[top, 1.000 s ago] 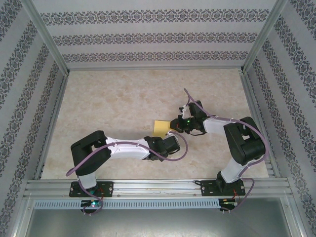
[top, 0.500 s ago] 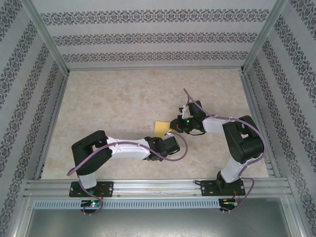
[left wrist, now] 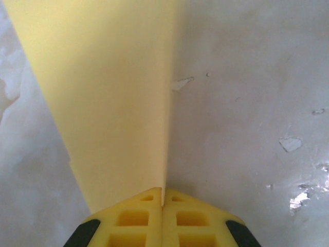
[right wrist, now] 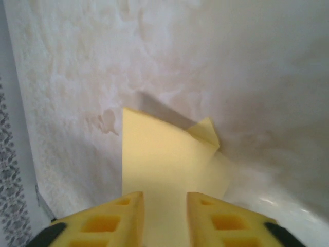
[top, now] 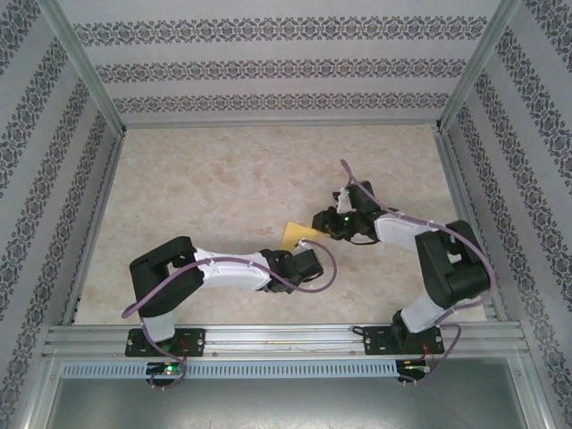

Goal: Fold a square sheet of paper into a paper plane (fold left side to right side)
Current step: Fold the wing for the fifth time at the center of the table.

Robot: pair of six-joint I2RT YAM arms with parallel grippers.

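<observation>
Both hands flank the thin yellow paper sheet (top: 294,235): left hand (left wrist: 162,205) pinches its edge, right hand (right wrist: 164,205) narrowly parted.

A beige, marble-patterned tabletop (top: 206,179) lay enclosed by white walls with dark floral stripes (top: 268,67); silver aluminium rails (top: 286,338) ran along its near edge.
</observation>
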